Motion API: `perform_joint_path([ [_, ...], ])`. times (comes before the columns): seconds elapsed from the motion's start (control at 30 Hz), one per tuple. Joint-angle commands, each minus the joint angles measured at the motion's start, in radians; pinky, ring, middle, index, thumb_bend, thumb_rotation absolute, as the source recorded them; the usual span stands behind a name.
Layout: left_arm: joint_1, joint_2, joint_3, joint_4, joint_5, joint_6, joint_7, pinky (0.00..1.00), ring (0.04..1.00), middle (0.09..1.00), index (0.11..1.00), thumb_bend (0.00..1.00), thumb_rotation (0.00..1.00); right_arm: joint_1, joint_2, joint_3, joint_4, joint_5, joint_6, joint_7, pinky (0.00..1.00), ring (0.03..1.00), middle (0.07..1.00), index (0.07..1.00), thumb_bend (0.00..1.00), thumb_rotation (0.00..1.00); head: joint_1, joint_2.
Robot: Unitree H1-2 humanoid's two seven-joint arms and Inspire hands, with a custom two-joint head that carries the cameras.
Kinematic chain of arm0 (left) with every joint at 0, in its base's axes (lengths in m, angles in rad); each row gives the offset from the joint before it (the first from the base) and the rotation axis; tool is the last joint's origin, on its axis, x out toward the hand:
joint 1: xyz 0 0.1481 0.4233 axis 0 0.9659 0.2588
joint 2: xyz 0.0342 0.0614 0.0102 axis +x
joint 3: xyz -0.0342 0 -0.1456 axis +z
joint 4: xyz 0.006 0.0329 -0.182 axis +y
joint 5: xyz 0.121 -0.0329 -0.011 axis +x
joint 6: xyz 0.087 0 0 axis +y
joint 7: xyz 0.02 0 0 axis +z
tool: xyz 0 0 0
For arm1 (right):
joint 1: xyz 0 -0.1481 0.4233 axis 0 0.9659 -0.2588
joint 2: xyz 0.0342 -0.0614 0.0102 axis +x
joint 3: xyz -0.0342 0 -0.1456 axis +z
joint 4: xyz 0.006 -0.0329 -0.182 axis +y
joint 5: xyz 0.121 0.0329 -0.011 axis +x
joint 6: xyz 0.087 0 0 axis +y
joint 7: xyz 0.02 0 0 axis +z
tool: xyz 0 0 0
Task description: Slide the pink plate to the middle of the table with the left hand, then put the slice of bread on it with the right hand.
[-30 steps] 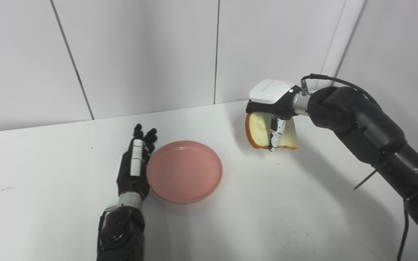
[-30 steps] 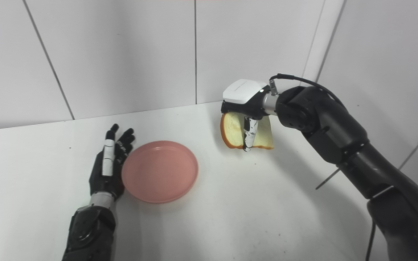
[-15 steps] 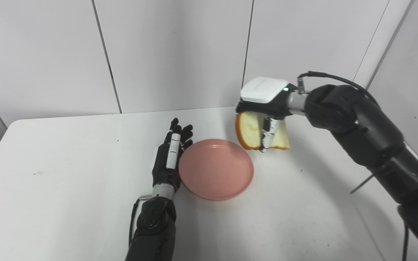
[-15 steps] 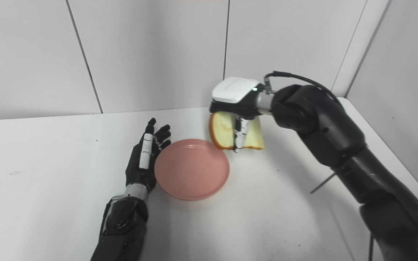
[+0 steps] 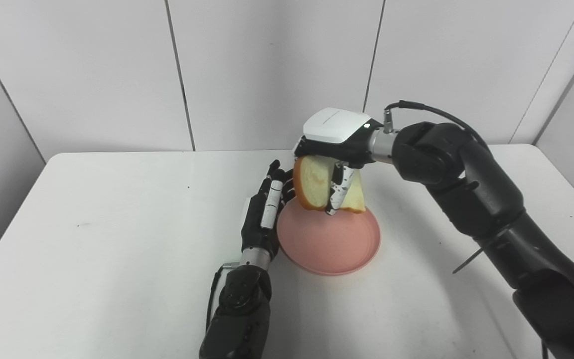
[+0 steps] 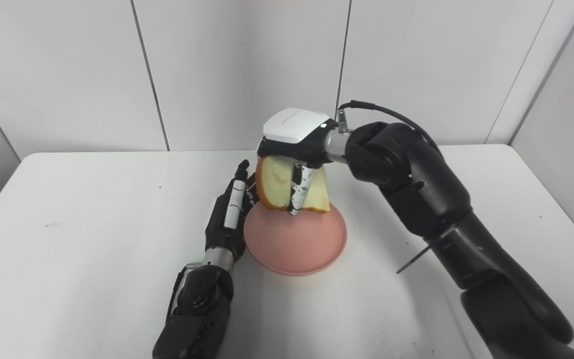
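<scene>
Pink plate (image 5: 329, 242) sits flat on the white surface (image 5: 92, 239), roughly mid-surface. Left hand (image 5: 263, 214) lies along the plate's left rim, fingers stretched out and a little apart, holding nothing; whether its edge touches the rim or sits just beside it cannot be told.

Right hand (image 5: 334, 169) hangs above the far part of the plate, fingers clamped on the slice of bread (image 5: 314, 187). The slice is held on edge, tilted, its brown crust facing the left hand. Its lower edge is just over the plate's far rim; contact with the plate cannot be told. One white finger (image 5: 337, 192) crosses the front face of the slice and hides part of it.

A black cable (image 5: 429, 110) loops off the right wrist above the plate. White wall panels (image 5: 267, 65) stand behind the plate, at the surface's far edge.
</scene>
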Motion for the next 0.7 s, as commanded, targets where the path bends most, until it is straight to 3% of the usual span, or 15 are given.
perform_joint_path([
  [0.0,0.051,0.009,0.009,0.040,-0.002,0.050,0.017,0.90,0.886,0.864,0.937,0.82,0.82,-0.042,0.014,-0.013,-0.006,0.010,0.021,-0.031,0.33,0.400,0.483,0.487,0.52,0.16,-0.006,0.003],
  [0.43,0.073,0.015,0.013,-0.016,-0.005,0.097,0.021,0.90,0.869,0.837,0.897,0.82,0.81,-0.016,0.038,-0.003,-0.015,-0.021,0.043,-0.018,0.36,0.430,0.503,0.489,0.52,0.16,-0.053,0.015],
  [0.67,0.089,0.020,0.016,-0.054,-0.011,0.131,0.016,0.90,0.859,0.833,0.895,0.79,0.79,-0.008,0.049,-0.004,-0.009,-0.017,0.059,-0.016,0.32,0.399,0.474,0.487,0.52,0.16,-0.072,0.019],
])
